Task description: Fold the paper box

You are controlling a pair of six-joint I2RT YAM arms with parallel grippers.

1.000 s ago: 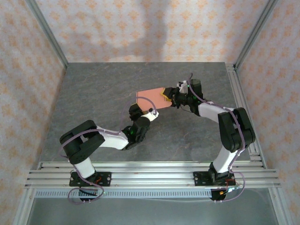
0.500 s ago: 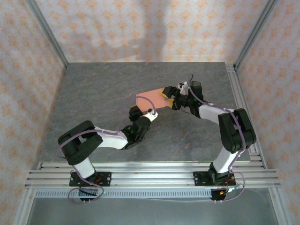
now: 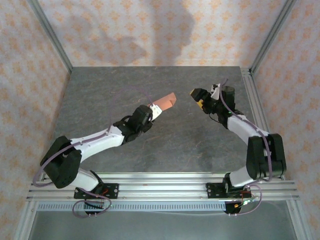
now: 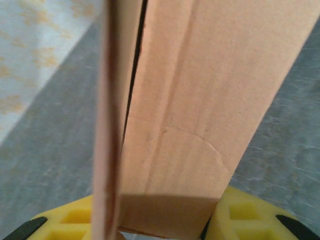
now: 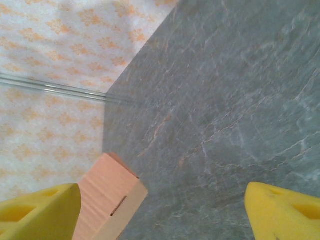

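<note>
Salmon-orange paper box, grey marbled table — peach floral-patterned walls

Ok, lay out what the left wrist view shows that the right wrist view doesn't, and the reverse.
Left wrist view: the left gripper clamped on the paper box, close enough to show a curved crease in the card and a dark gap between two panels. Right wrist view: the right gripper open with nothing between its fingers, a metal frame rail, and the box's end with a small slot, apart from that gripper. Both: the box, the grey table and the patterned wall.
</note>
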